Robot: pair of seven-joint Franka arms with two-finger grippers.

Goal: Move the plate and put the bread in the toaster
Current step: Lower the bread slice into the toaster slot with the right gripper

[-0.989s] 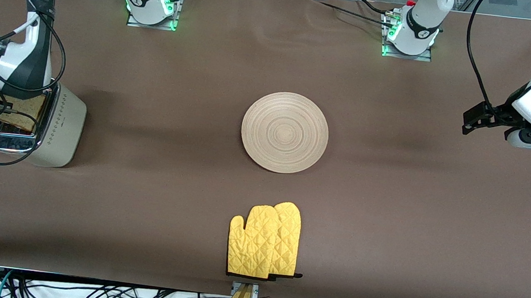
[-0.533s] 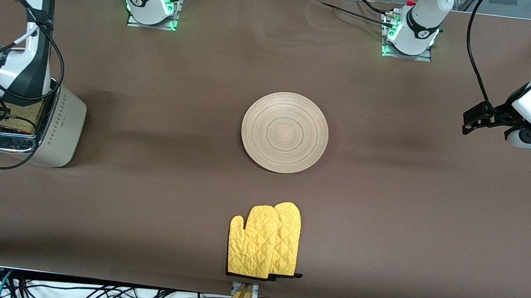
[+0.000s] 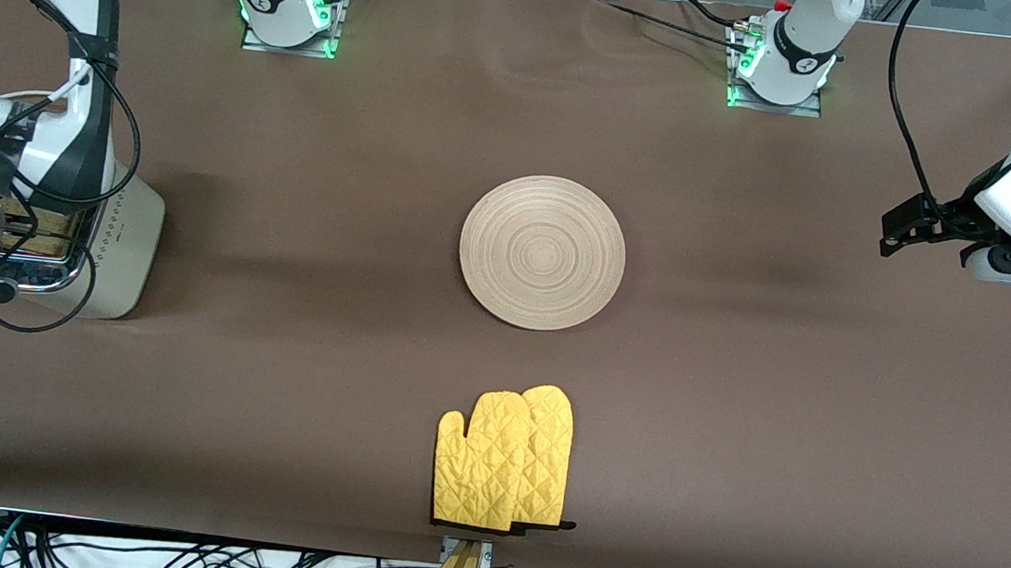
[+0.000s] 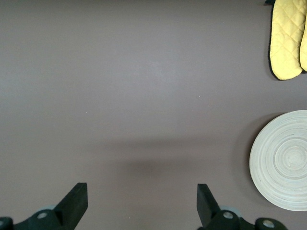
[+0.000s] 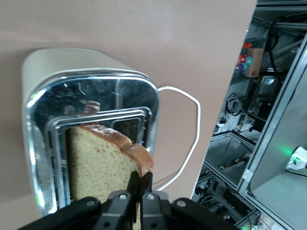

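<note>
Brown cloth fills my front frame: at its left edge my right gripper, pinched on the bread, holds it edge-down in a toaster slot; the plate sits centre, and the left gripper waits open at right.

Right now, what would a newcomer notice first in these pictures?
First, the right gripper shut on the bread, over the toaster at the right arm's end of the table. Next, the bare plate mid-table, with yellow oven mitts nearer the front camera. The left gripper waits open over bare table.
</note>
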